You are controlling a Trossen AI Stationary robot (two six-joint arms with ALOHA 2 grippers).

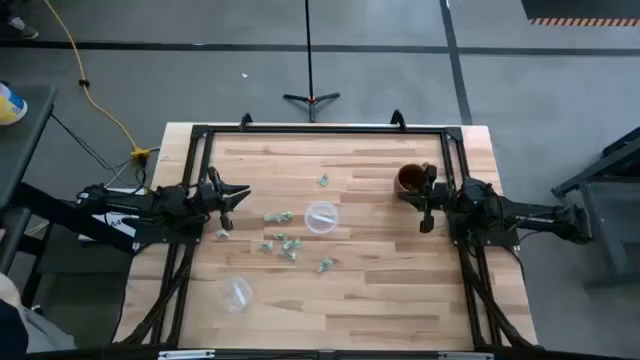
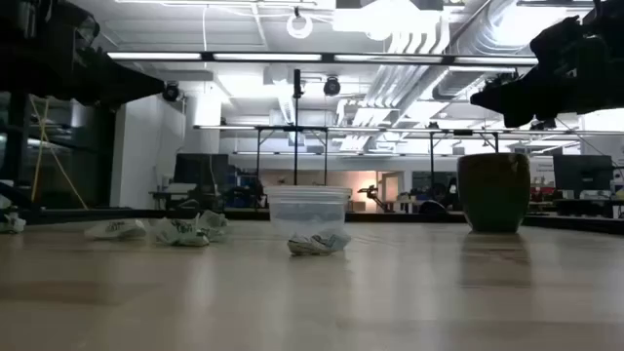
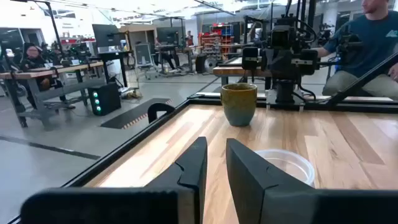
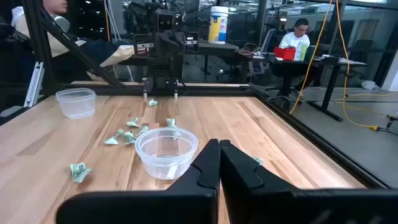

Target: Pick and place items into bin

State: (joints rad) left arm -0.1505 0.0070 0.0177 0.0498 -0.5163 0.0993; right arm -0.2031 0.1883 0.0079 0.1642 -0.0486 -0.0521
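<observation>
Your left gripper point(image 1: 236, 195), jaws slightly apart, and closed right gripper point(image 1: 427, 196) flank the clear cup point(image 1: 321, 217); items point(image 1: 285, 243) lie beside it.

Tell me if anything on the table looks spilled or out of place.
Yes: small crumpled pale green pieces lie scattered loose on the wood beside the clear cup, none visibly inside it. A second clear cup sits apart.

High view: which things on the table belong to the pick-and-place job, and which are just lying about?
Job:
- small crumpled pieces, scattered mid-table
- clear cup in the centre, the likely bin
- left gripper
- right gripper

Lying about:
- brown mug
- second clear cup
</observation>
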